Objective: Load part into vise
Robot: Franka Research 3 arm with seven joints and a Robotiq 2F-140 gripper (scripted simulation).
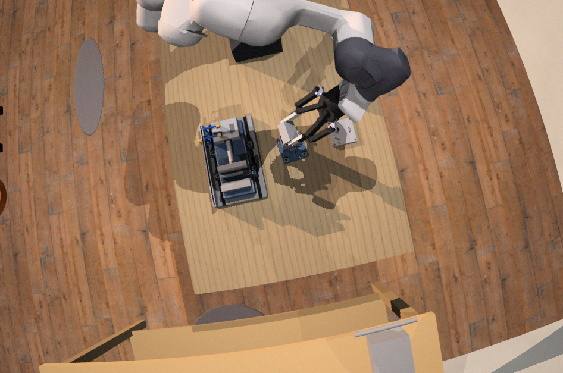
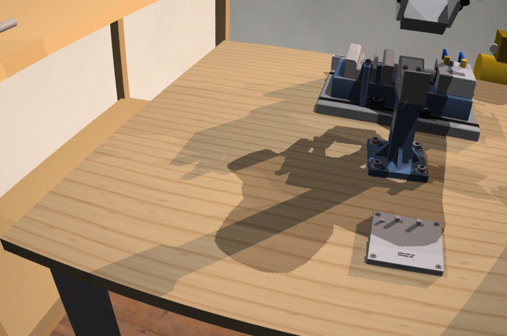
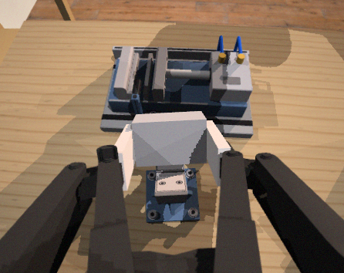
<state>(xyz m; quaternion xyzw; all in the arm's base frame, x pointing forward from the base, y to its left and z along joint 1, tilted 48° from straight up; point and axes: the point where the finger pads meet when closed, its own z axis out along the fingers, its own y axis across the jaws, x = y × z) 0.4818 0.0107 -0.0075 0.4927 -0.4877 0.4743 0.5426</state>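
My gripper (image 1: pixel 290 133) (image 2: pixel 427 6) (image 3: pixel 170 136) is shut on the part (image 1: pixel 287 130) (image 2: pixel 422 24) (image 3: pixel 169 140), a grey block held by its two ends, tilted in the air. I cannot make out its slot. In the wrist view it is above the V-block (image 2: pixel 414 87) (image 3: pixel 170 184) on its blue stand. The vise (image 1: pixel 260 179) (image 2: pixel 458 129) (image 3: pixel 237 129) is open, with a fixed jaw (image 1: pixel 235 185) (image 2: pixel 352 61) (image 3: pixel 123 73) and a rod-side jaw (image 1: pixel 231 166) (image 2: pixel 387 68) (image 3: pixel 160 73). The work stop's post (image 2: pixel 365 84) (image 3: pixel 136 103) stands at the near side. The infeed plate (image 1: pixel 344 134) (image 2: pixel 403 248) bears no part.
The air cylinder block (image 1: pixel 226 128) (image 2: pixel 454 80) (image 3: pixel 231 85) carries brass fittings and blue hoses. The stand's bolted base (image 1: pixel 293 156) (image 2: pixel 399 172) (image 3: pixel 173 216) lies between the vise and the infeed plate. A dark angled object (image 1: pixel 259 52) sits under the arm at the back.
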